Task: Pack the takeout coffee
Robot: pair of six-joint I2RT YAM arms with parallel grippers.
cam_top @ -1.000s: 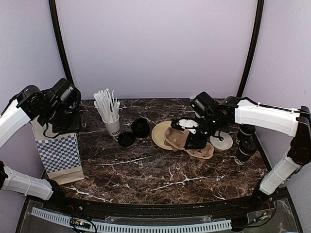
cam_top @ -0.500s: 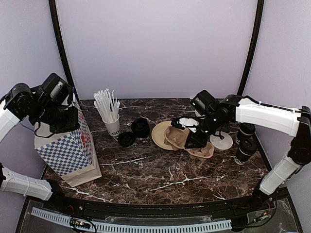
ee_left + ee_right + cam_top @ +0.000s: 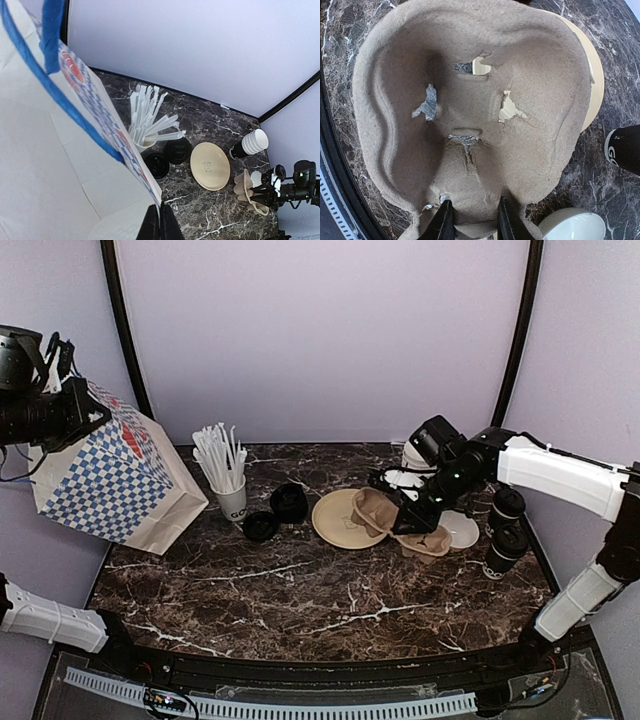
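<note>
While left hand (image 3: 160,225) clamps the bag (image 3: 110,485), right hand (image 3: 472,220) pinches carrier (image 3: 535,90).

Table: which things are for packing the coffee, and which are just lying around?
For the job: black coffee cups, loose black lids, cardboard cup carrier, checked paper bag.
Just lying about: cup of straws, tan plate, small white bowl.

left claw (image 3: 156,220) clamped, paper bag (image 3: 110,480) hoisted aslant, cup carrier (image 3: 372,508) shifted right

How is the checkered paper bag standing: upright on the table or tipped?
Tipped. The bag hangs slanted, its top edge in the left gripper's shut jaws.
</note>
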